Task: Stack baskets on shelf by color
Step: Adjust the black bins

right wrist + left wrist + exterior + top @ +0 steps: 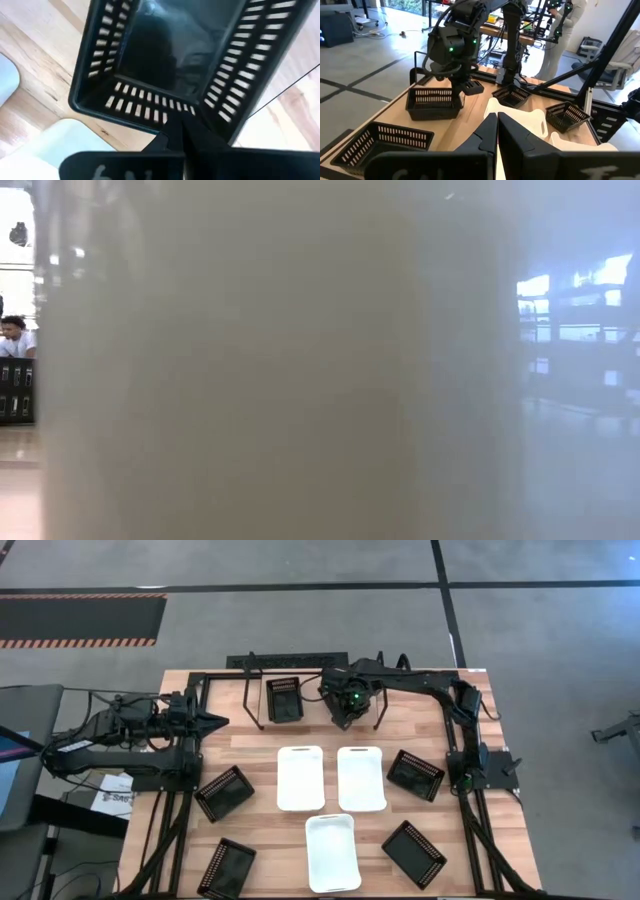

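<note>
My right gripper (347,712) reaches over the far middle of the table, at the shelf (300,662), and is shut on a black mesh basket (165,60), which in the left wrist view (432,102) stands under it. A second black basket (284,698) sits on the shelf's wood base just to the left. Several more black baskets (224,792) (415,775) and three white baskets (300,778) (361,778) (332,851) lie flat on the table. My left gripper (215,722) waits shut at the table's left edge. My right gripper holds the black basket by the rim of one short end wall (150,114), coming from above and pointing down. One finger (472,87) shows outside that wall. The basket stays level, open side up; whether its bottom rests on the wood I cannot tell.
The shelf's upright wire loops (252,700) (380,705) stand on either side of the two far baskets. The near white basket's wall (280,380) fills the low view. A person (14,338) sits far off in the room. Bare wood lies between the shelf and the white baskets.
</note>
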You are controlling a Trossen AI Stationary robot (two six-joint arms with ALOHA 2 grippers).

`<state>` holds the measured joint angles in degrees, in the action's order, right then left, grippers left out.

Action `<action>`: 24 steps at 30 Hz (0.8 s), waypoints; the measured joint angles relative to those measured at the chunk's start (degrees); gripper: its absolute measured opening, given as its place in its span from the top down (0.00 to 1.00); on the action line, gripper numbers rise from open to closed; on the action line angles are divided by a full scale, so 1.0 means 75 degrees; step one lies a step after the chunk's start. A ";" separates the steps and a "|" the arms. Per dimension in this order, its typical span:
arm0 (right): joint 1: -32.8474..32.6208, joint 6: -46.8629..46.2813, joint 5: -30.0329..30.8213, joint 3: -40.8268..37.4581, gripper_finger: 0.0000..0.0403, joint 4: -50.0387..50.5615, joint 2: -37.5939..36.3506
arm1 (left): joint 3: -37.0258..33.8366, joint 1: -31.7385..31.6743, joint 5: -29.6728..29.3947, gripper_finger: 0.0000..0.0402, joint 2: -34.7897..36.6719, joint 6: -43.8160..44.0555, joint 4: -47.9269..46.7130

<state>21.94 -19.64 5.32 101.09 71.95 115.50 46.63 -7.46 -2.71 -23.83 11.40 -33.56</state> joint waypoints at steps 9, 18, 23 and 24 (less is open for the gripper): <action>0.0046 0.0279 -0.0125 0.0721 1.00 -0.0646 -0.0003 | 0.0000 0.0000 -0.0097 1.00 0.0000 0.0003 0.0000; -0.0334 0.0428 -0.1762 0.1071 1.00 -0.2329 -0.0003 | 0.0003 0.0000 -0.0097 1.00 0.0000 0.0049 0.0000; -0.0516 0.0430 -0.1726 0.1071 1.00 -0.2471 0.0004 | 0.0003 0.0000 -0.0100 1.00 0.0000 0.0054 0.0000; -0.0516 0.0428 -0.1716 0.1071 1.00 -0.2472 0.0006 | 0.0003 0.0000 -0.0104 1.00 0.0000 0.0055 0.0000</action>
<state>18.06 -16.43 -7.55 109.12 53.41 115.55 46.65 -7.46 -3.49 -23.83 11.81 -33.56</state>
